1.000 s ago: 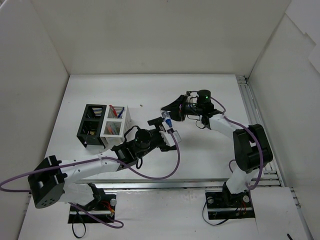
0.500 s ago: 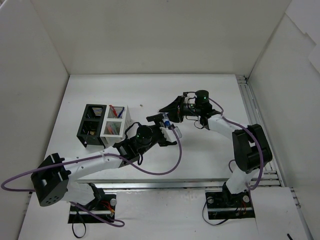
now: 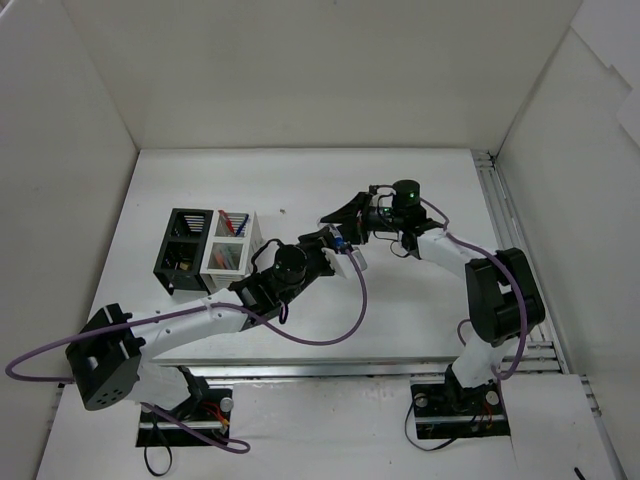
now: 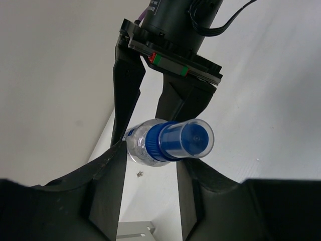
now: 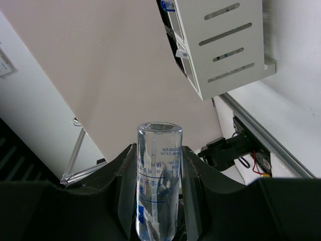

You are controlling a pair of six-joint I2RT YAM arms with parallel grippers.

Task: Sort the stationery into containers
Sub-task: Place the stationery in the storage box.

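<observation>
A clear tube with a blue cap (image 3: 338, 243) hangs in the air between the two arms, over the middle of the table. My right gripper (image 3: 345, 228) is shut on its clear body (image 5: 158, 175). In the left wrist view the capped end (image 4: 168, 140) lies across my left gripper (image 4: 150, 160), whose jaws press it from both sides. The right gripper (image 4: 145, 123) shows behind the tube there. The black container (image 3: 182, 250) and the white slatted container (image 3: 232, 245) stand side by side at the left. Coloured pens (image 3: 232, 221) stick up in the white one.
White walls close in the table at the back and both sides. A metal rail (image 3: 487, 200) runs along the right edge. Purple cables loop from both arms over the near table. The white container (image 5: 225, 45) shows at the top of the right wrist view.
My left gripper has moved up and right to the tube's capped end, and its jaws have narrowed onto it. The right gripper has kept its hold and barely moved.
</observation>
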